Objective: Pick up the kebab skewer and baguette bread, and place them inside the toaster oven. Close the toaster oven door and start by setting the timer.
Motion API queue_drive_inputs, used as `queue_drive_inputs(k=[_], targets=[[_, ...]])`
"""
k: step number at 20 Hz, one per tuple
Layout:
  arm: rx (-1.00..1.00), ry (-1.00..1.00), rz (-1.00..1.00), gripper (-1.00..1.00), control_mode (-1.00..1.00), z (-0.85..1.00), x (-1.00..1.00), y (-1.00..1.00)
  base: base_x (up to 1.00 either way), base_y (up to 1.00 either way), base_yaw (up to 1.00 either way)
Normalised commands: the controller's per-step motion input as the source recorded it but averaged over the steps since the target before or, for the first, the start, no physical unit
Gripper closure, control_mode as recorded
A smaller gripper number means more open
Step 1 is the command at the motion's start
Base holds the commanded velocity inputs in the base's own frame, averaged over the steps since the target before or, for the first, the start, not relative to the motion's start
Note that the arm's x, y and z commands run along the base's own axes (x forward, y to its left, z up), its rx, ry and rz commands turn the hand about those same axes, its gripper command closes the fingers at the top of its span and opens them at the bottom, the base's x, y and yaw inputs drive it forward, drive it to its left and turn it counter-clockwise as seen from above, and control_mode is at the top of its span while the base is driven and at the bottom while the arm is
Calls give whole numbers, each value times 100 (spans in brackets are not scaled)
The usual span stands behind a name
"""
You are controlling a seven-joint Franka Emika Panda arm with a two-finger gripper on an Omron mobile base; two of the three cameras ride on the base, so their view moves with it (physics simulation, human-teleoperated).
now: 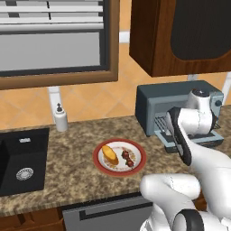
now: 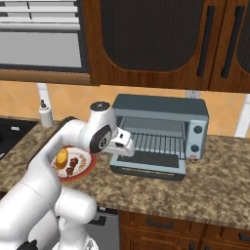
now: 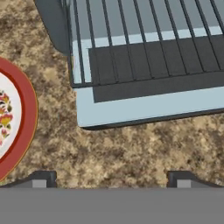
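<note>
The toaster oven (image 2: 158, 134) is taken as the landmark; it is seen standing on the speckled brown counter (image 2: 215, 185), below the dark wooden cabinets (image 2: 161, 39). Its toaster oven door (image 2: 149, 163) is folded down flat onto the counter in front of it, and the wire rack (image 2: 156, 142) is exposed inside. The knobs (image 2: 197, 139) are set on the oven's right side.

To the left of the oven, a red-rimmed plate (image 1: 119, 157) is placed on the counter. On it the baguette bread (image 1: 110, 154) is laid on the side away from the oven, and the kebab skewer (image 1: 128, 158) on the side nearer it, just beside the bread.

The claw (image 3: 113, 177) is held above the counter just in front of the lowered door's left corner, with the plate's rim at its side. Its jaws are spread wide and nothing is gripped between them.

Further left of the oven, beyond the plate, a dark sink (image 1: 22, 160) and a white bottle (image 1: 60, 118) are seen.
</note>
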Motion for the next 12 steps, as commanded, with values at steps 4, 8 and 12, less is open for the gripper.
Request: queue_drive_inputs(k=[4,8,12], targets=[[0,10,0,-100,-100,0,2,100,0,0,0],[-1,12,0,-100,-100,-17,10,94,0,0,0],[-1,12,0,-100,-100,-41,29,82,0,0,0]])
